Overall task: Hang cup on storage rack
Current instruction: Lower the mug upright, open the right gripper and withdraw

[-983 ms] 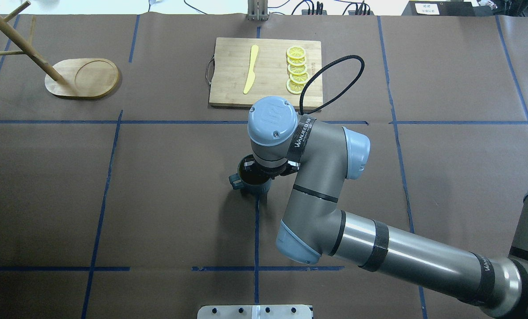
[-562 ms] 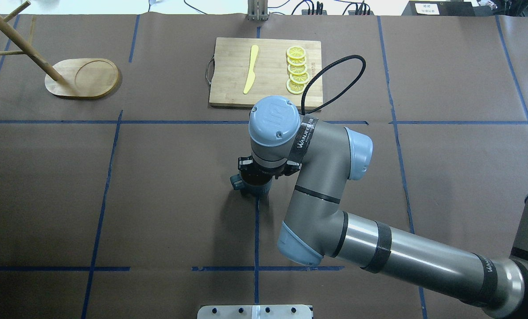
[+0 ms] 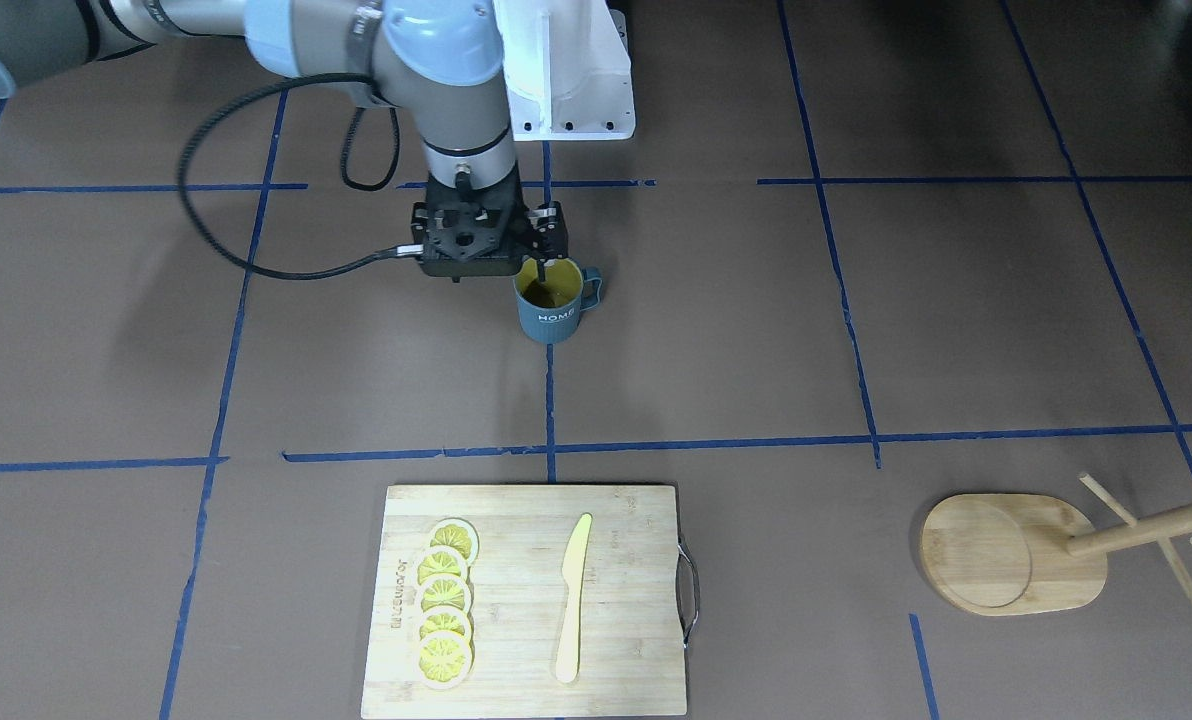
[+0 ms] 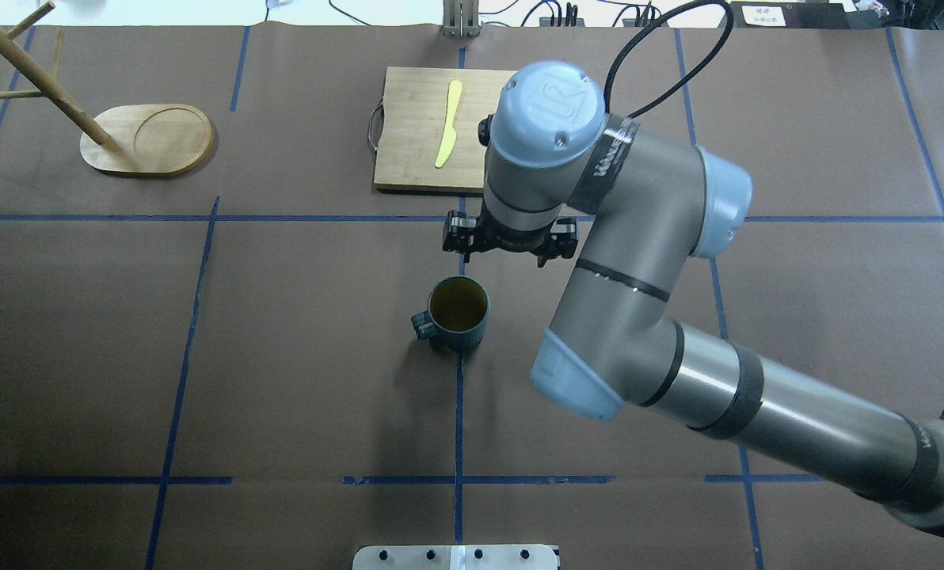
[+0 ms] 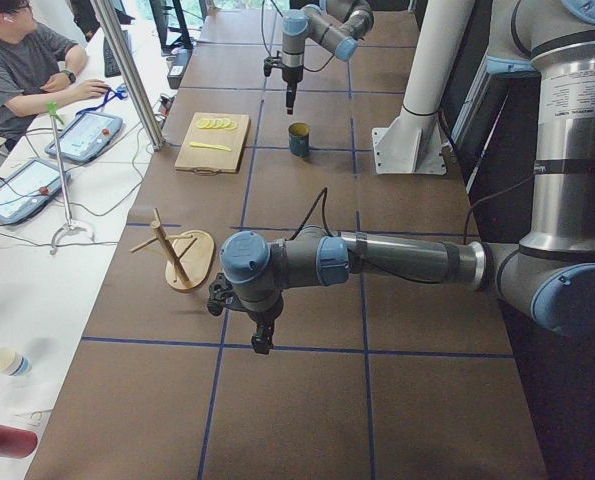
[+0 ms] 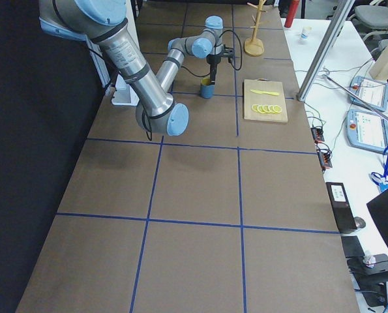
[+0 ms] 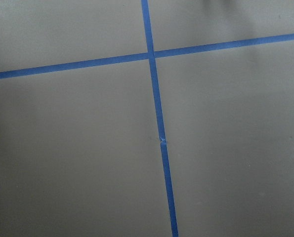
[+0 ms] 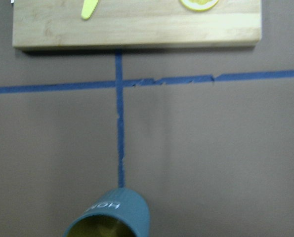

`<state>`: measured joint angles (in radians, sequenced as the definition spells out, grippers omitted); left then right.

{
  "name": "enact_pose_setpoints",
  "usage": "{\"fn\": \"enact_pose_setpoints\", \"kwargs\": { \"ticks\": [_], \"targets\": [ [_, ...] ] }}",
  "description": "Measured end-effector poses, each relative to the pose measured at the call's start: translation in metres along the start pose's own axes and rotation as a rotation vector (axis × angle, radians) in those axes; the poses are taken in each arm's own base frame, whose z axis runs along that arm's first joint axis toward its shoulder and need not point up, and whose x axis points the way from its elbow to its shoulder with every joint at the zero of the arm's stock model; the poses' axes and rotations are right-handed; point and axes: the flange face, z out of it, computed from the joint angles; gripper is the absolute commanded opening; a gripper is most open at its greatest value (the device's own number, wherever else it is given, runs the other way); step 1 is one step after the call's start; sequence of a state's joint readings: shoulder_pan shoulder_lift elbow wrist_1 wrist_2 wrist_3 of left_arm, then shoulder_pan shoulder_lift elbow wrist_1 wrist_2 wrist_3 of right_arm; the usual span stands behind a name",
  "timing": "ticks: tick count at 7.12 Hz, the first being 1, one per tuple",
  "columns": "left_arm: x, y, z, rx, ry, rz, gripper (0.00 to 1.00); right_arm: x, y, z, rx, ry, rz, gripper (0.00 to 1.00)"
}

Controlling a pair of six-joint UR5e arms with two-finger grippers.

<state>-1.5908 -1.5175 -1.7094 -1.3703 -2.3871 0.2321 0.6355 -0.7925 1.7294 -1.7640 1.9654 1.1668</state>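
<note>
Cup: Your cup (image 4: 457,310) stands upright on the desk (image 4: 282,356), mouth up, on a blue tape line near the middle. Taking 12 o'clock as straight away from the robot in the overhead view, its loop handle points to 9 o'clock and the white "HOME" lettering faces 12 o'clock. It is not gripped.

Storage rack: The storage rack (image 4: 146,139) stands at about 10 o'clock from the cup, well apart from it, near the far left corner of the desk. Its oval base lies flat and the post rises from the base's 9 o'clock end.

Right fingers: The right fingers (image 3: 542,262) point straight down over the cup. The side views show a small gap between the tips and the rim. They are spread apart.

Left fingers: The left fingers (image 5: 262,342) hang well above the desk near the storage rack, toward the desk's left end. You see them only from the side, so their state cannot be told.

Cutting board: The cutting board (image 3: 516,650) lies at 12 o'clock from the cup, apart from it. It carries a yellow knife (image 3: 573,597) and a row of lemon slices (image 3: 444,600), and its metal handle is on the 9 o'clock edge.
</note>
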Motion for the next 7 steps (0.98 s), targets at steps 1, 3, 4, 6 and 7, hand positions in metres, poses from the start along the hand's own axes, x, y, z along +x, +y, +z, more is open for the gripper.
{"fn": "enact_pose_setpoints", "kwargs": {
  "ticks": [1, 3, 4, 6, 7],
  "targets": [
    [-0.001, 0.002, 0.001, -0.002, -0.001, -0.001, 1.0, 0.038, -0.032, -0.014, -0.011, 0.004, -0.023, 1.0],
    [0.002, -0.001, 0.001, -0.002, -0.001, 0.0, 1.0, 0.147, -0.096, -0.033, -0.022, 0.033, -0.117, 1.0],
    [0.004, -0.004, 0.0, 0.003, 0.001, 0.007, 1.0, 0.217, -0.122, -0.04, -0.032, 0.052, -0.178, 1.0],
    [0.009, -0.012, -0.005, 0.047, -0.004, 0.058, 1.0, 0.344, -0.137, -0.043, -0.065, 0.087, -0.285, 1.0],
    [0.012, -0.017, -0.008, 0.08, -0.012, 0.094, 1.0, 0.402, -0.136, -0.045, -0.079, 0.105, -0.328, 1.0]
  ]
}}
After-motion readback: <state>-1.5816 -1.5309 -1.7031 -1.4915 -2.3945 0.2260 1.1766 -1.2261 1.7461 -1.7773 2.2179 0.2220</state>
